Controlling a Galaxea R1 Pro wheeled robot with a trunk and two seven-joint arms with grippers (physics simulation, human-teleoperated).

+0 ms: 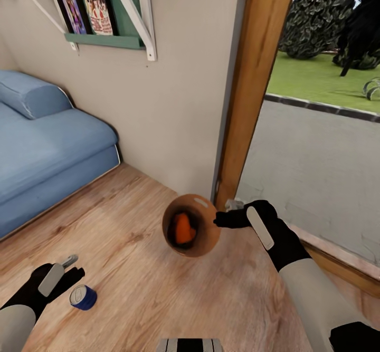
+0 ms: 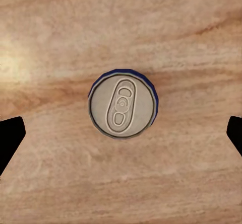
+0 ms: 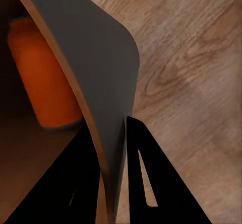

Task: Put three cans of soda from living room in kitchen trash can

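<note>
While right end effector [image 1: 220, 219] pinched bucket [image 1: 207, 238] rim, orange can [image 1: 183, 228] inside, left end effector [image 1: 74, 274] hung open over blue can [image 1: 83, 296] on floor [image 1: 132, 267]; next likely: descend, close.

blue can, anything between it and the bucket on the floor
Nothing: in the head view only bare wood floor runs between the blue can and the bucket.
</note>
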